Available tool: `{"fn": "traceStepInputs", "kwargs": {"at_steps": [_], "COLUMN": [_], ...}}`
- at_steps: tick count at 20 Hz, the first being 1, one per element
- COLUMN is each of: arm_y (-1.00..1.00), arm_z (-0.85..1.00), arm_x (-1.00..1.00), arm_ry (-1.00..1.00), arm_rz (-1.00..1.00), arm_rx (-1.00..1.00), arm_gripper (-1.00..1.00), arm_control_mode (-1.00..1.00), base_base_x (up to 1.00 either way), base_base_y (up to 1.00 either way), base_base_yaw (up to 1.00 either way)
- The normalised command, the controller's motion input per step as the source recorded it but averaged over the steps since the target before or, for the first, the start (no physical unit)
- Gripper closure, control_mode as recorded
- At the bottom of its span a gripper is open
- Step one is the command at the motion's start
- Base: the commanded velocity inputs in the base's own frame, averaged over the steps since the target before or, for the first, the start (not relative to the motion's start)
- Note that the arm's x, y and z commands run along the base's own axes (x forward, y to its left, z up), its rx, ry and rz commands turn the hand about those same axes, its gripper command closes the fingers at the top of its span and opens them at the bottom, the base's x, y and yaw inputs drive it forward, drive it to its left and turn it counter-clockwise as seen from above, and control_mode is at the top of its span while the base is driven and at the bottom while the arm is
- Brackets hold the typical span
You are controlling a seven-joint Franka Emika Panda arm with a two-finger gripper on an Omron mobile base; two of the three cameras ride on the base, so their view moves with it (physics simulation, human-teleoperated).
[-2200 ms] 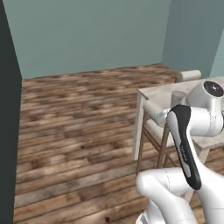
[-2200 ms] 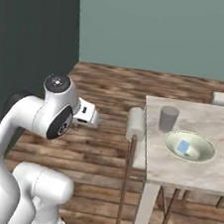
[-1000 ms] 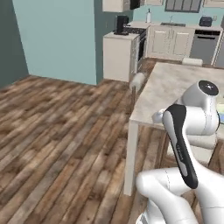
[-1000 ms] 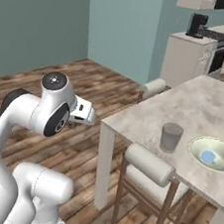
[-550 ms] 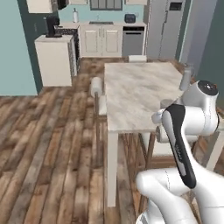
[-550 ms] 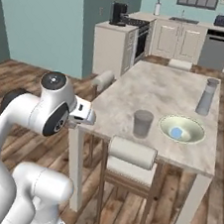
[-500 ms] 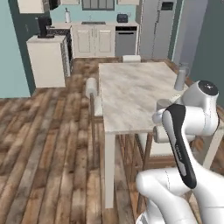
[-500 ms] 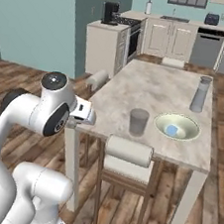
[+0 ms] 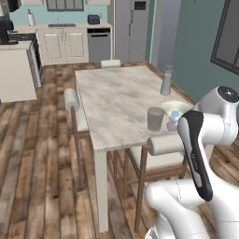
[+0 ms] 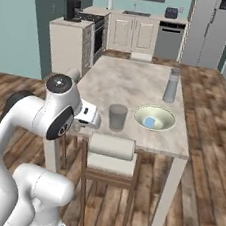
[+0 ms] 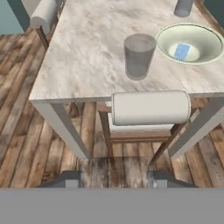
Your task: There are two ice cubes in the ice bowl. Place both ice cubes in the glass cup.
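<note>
Gripper: I see my gripper [image 11: 112,181] low in the hand view as two dark tips set well apart with nothing between them, so I read it as released; it hangs off the table's near edge, above the wooden floor [image 11: 48,144].
Chair: a chair [image 11: 150,108] with a pale rolled backrest is tucked against the table's near edge, just in front of the glass cup; the roll's long axis runs along that edge.
Table: the marble table [image 10: 129,84] is my landmark, its long axis running away from me towards the kitchen.
Glass cup: the glass cup [image 11: 139,56] stands upright near the table's near edge, mouth up, just beside the ice bowl and apart from it [image 10: 117,117] [image 9: 155,118].
Ice bowl: the ice bowl [image 11: 209,52] sits level on the table at the same near end, on the cup's right in the right base view [image 10: 165,123].
Ice cubes: a pale blue ice cube [image 11: 181,51] lies in the bowl's bottom; I cannot make out a second cube clearly.
Bottle: a slim grey bottle [image 10: 171,86] stands upright further up the table, beyond the bowl.
Far chairs: one more chair [image 9: 73,100] at the table's left side, another [image 9: 110,63] at its far end.
Kitchen: cabinets [image 10: 131,33] lie well beyond the table.
</note>
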Motion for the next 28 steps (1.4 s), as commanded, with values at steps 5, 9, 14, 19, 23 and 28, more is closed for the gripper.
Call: {"fn": "traceStepInputs", "kwargs": {"at_steps": [5, 9, 14, 19, 23, 28], "arm_y": [0.0, 0.0, 0.0, 0.0, 0.0, 0.0], "arm_z": [0.0, 0.0, 0.0, 0.0, 0.0, 0.0], "arm_x": [0.0, 0.0, 0.0, 0.0, 0.0, 0.0], "arm_ry": [0.0, 0.0, 0.0, 0.0, 0.0, 0.0], "arm_rz": [0.0, 0.0, 0.0, 0.0, 0.0, 0.0], "arm_rx": [0.0, 0.0, 0.0, 0.0, 0.0, 0.0], "arm_gripper": [1.0, 1.0, 1.0, 1.0, 1.0, 1.0], "arm_control_mode": [1.0, 1.0, 1.0, 1.0, 1.0, 1.0], "base_base_x": [0.51, 0.87, 0.65, 0.01, -0.05, 0.11], "base_base_y": [0.0, 0.0, -0.02, -0.45, -0.16, -0.07], "base_base_yaw": [0.0, -0.03, 0.0, -0.01, 0.0, -0.01]}}
